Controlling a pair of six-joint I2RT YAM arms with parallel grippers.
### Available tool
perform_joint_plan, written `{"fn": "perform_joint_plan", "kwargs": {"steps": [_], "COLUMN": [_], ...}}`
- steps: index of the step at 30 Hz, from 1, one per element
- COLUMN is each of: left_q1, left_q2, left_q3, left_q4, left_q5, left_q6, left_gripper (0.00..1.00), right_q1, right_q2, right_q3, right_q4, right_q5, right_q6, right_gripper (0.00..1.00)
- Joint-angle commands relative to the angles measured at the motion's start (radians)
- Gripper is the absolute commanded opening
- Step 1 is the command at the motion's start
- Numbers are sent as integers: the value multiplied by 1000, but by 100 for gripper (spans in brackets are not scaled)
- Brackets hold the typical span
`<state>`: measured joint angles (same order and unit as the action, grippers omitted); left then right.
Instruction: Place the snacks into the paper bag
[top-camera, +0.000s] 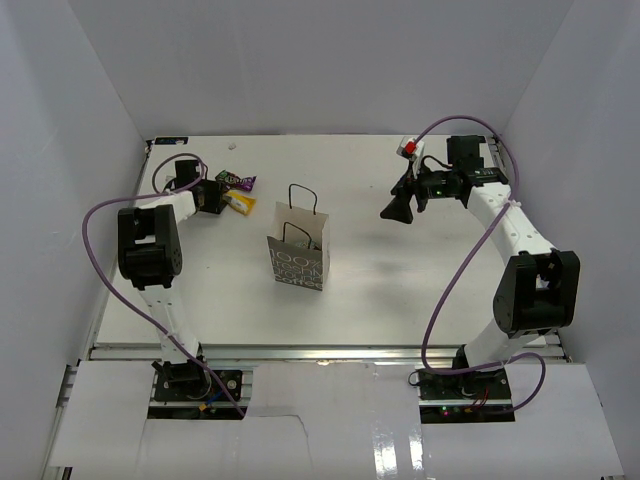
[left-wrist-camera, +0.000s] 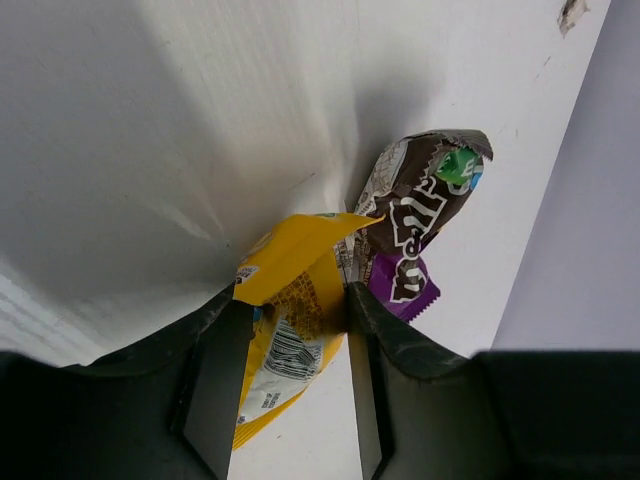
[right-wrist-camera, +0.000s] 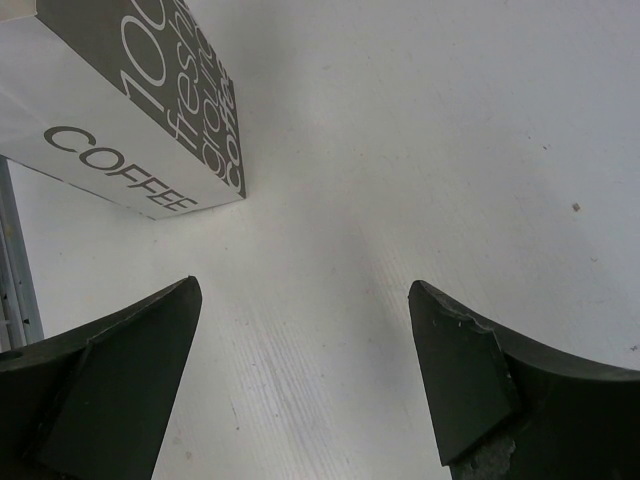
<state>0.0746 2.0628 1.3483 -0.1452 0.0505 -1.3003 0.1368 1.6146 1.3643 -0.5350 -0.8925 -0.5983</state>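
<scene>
On paper bag (right-wrist-camera: 150, 130): white side panel, grey capitals "COFFEE"; grey front, pale lettering "100", "fresh", "ground", "coffee", partly cropped. Dark purple packet (left-wrist-camera: 415, 225): white "m&m" logo, creased. Yellow packet (left-wrist-camera: 290, 335): barcode, small print unreadable.

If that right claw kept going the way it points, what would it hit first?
Probably the bare table; the paper bag sits aside from where the right gripper points, though depth is unclear.

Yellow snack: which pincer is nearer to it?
Left. The left pincer has the yellow snack between its fingers; the right pincer hangs open far off, beyond the bag.
</scene>
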Motion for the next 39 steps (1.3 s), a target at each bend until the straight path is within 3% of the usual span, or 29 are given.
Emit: {"fn": "perform_joint_plan", "kwargs": {"steps": [1,9,15,19,26,30,39], "left_q1": [-6,-6,-4,-10,-105,-182,-326], "left_q2": [-23,-136,-439,-637,-910,-940,-946], "left_q3": [34,-15,-239,-388,-454,-405,-391], "left_q4": [-80,-65,131,311,429,435,435], "left_q5": [-11,-8,73,267,579,650,652], "left_q6": [53,211,381,453,636,645,693], "left_gripper": [51,29,11,8,3,2,3], "right_q1": [-6,-6,-8,-6,-6,-6,-6], "right_q2": [1,1,2,7,7,-1,-45], "right_q3": [9,12,9,16,22,12,-40], "right_q4": [12,10,9,7,4,4,7], "right_q5": [-26,-33,-36,-39,-36,-31,-6], "right_q6": [2,9,12,17,15,17,11], "right_gripper": [90,90,90,90,90,90,90]}}
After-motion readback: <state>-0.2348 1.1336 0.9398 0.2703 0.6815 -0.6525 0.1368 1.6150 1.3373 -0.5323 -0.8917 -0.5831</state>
